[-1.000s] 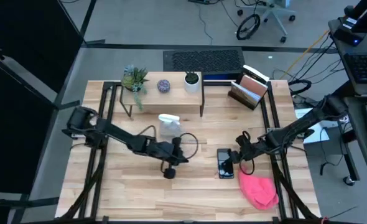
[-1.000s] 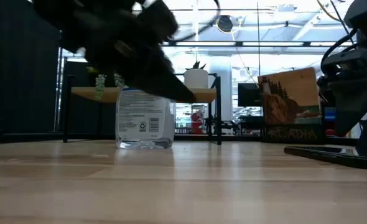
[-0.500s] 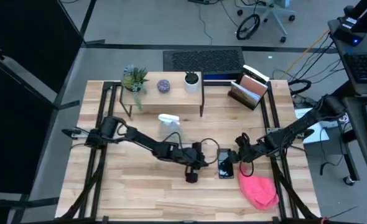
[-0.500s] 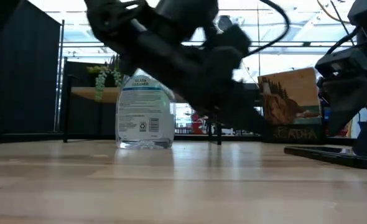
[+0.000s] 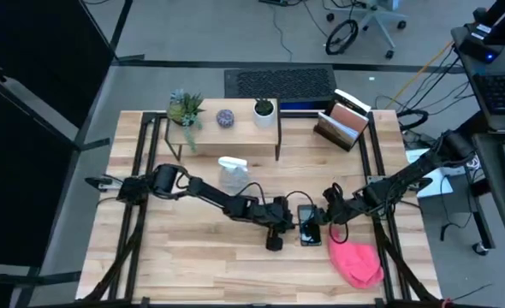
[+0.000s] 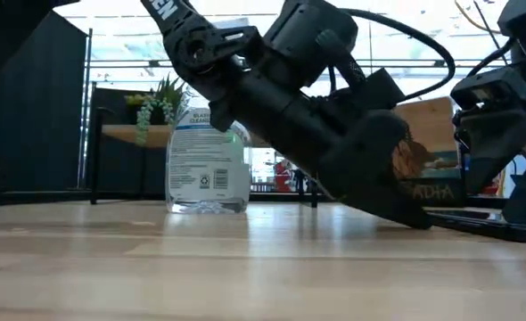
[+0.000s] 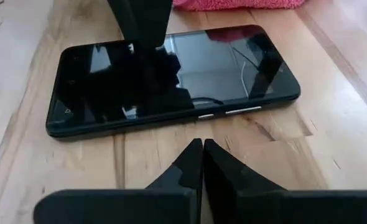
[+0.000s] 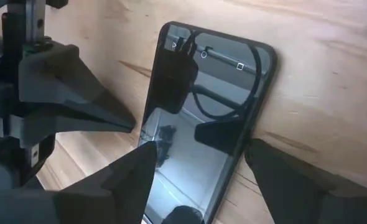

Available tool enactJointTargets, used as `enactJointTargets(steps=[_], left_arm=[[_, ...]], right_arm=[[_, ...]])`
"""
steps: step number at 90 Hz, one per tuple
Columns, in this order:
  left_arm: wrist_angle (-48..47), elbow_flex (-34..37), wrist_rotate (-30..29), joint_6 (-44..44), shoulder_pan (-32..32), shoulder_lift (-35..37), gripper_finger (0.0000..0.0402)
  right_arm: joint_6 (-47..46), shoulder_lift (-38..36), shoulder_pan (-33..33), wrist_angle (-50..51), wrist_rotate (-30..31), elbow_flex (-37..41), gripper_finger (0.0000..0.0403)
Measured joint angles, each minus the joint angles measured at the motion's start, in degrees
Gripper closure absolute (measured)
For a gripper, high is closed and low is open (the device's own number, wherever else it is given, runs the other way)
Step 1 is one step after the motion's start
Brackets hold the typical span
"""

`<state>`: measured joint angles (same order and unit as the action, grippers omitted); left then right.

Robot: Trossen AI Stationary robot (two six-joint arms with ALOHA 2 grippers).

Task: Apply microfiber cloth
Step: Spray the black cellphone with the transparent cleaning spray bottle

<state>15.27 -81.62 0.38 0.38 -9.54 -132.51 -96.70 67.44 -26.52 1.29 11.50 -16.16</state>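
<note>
Left gripper (image 7: 202, 155): I see its fingers pressed together with nothing between them, tips low over the wooden table (image 5: 193, 257), just beside the flat black smartphone (image 5: 309, 224).
Right gripper (image 8: 199, 155): I see it spread wide, fingers straddling the phone's sides, gripping nothing that I can make out.
Bright pink microfiber cloth (image 5: 355, 262): crumpled on the table, near the phone, untouched.
Clear plastic spray bottle (image 6: 208, 160): upright behind the left arm.

— Where is the left gripper (image 7: 202, 155)?
— Low over mid-table, arm stretched out long, fingers pressed together into one point.
— And the right gripper (image 8: 196, 165)?
— Facing it from the opposite side, its fingers spread wide apart, tips down near the tabletop.
</note>
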Motion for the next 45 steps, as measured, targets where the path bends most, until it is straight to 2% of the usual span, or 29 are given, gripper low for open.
enactJointTargets(steps=[13, 28, 45], left_arm=[[0.84, 0.02, -0.1, 0.0, 0.11, -0.24, 0.0402], [6.1, -0.39, -0.46, 0.0, 0.2, -2.97, 0.0402], [5.01, -3.59, -0.45, 0.09, 0.32, -5.3, 0.0402]], right_arm=[[0.02, 0.0, 0.0, -0.21, 0.38, 0.04, 0.0156], [0.07, 0.04, -0.04, -0.64, 1.16, 0.1, 0.0156], [1.4, 1.6, -0.06, -3.44, 1.69, 0.23, 0.0156]])
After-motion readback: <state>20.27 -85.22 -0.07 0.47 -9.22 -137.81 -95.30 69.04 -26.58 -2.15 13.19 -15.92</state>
